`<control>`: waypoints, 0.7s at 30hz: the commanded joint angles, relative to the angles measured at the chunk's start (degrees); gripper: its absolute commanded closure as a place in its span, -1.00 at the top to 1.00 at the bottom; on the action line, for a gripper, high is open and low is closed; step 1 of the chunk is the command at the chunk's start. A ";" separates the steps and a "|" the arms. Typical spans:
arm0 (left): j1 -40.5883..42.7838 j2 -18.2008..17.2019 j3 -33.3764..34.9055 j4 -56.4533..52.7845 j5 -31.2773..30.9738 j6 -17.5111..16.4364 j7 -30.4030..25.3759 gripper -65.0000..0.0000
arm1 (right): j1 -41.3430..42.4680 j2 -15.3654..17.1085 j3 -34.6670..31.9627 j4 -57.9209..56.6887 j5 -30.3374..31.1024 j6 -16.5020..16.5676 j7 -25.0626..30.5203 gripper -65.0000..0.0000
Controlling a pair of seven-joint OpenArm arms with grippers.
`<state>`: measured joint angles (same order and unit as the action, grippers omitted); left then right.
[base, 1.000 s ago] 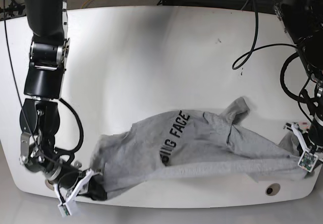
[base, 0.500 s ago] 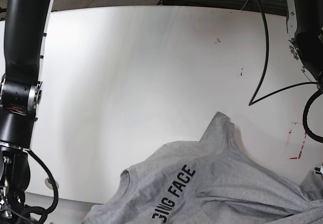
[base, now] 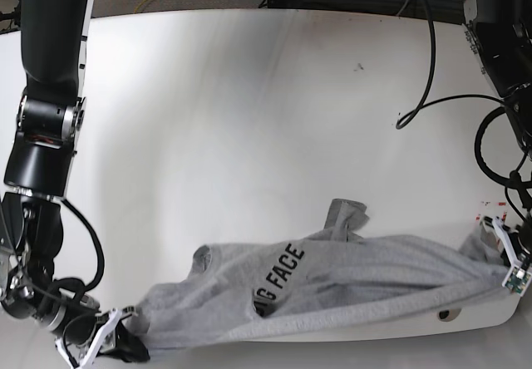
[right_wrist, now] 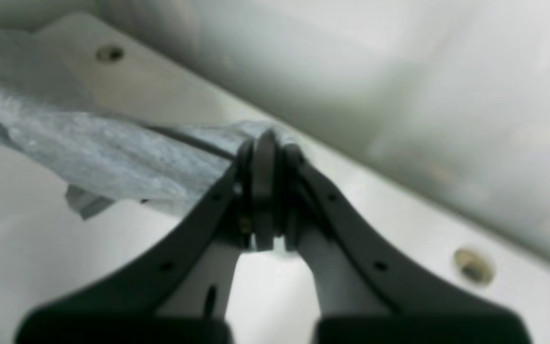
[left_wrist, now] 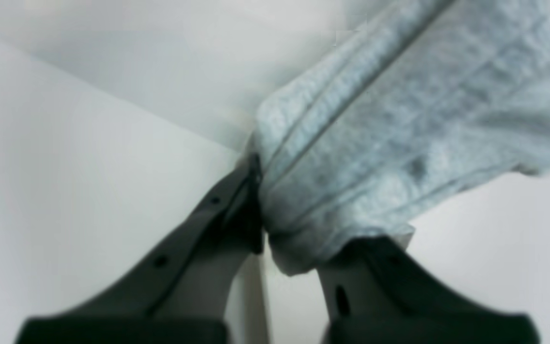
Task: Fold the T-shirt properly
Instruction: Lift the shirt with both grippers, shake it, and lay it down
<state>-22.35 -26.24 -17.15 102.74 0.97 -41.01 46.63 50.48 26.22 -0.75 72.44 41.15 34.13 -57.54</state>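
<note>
T-shirt [base: 349, 282] is stretched out along the near edge of the white surface [base: 249, 120], print side up, black "FACE" lettering [base: 283, 269] readable and running diagonally. Fabric is bunched and wrinkled, not flat. One sleeve or collar section pokes up toward the middle of the surface as a small peak [base: 345, 214]. Lower hem hangs slightly past the near edge.

Right end effector [base: 116, 346] sits at the near corner on the base view's left, clamped down on one end of the T-shirt [right_wrist: 112, 148]. Right wrist view: jaws pressed tight together, a thin fold of grey cloth pinched at the tips [right_wrist: 265, 143], cloth trailing off to the left over the surface edge. Two screw holes in the surface show in that view, one near the cloth [right_wrist: 109, 53].

Left end effector [base: 507, 257] is at the opposite end, by the near-right corner of the surface in the base view, closed on the other end of the T-shirt [left_wrist: 399, 124]. Left wrist view is blurry, but a thick wad of grey fabric is wedged between the fingers [left_wrist: 237, 210], hem seam lines visible.

T-shirt spans between the two end effectors, pulled fairly taut along its lower side. Black cables [base: 432, 70] loop over the surface's far-right area, well apart from the T-shirt.
</note>
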 commanded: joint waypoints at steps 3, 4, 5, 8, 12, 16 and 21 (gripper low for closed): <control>4.37 -1.23 -0.48 0.60 0.57 1.01 -0.87 -1.00 | -5.95 0.64 3.79 4.35 -0.05 -0.33 1.76 -1.00; 6.22 -1.23 -0.48 0.87 0.48 1.01 -0.87 -1.00 | -8.68 0.55 4.93 5.31 -0.05 -0.33 1.85 -1.00; 7.89 -1.23 -0.48 0.95 0.48 1.01 -0.87 -1.00 | -11.05 0.46 6.07 6.02 0.04 -0.33 1.85 -1.00; 13.07 -1.15 -0.48 1.22 0.39 1.01 -0.96 -1.00 | -18.08 0.38 8.97 8.13 0.04 -0.33 1.93 -1.00; 19.58 -0.97 -0.48 0.95 0.21 1.01 -3.42 -0.63 | -26.61 -1.47 12.40 11.47 -0.31 -0.24 1.93 -1.00; 26.70 0.79 -0.57 1.92 0.21 1.01 -7.47 -0.17 | -34.08 -2.00 14.69 14.28 -0.05 -0.24 1.93 -1.00; 33.65 2.20 -0.74 2.71 -0.66 1.01 -7.99 -0.08 | -40.50 -2.96 17.24 16.04 0.04 -0.24 1.93 -1.00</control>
<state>11.73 -23.35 -17.34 104.22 1.08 -40.69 39.68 9.43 22.83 15.03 87.00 40.23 33.71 -57.23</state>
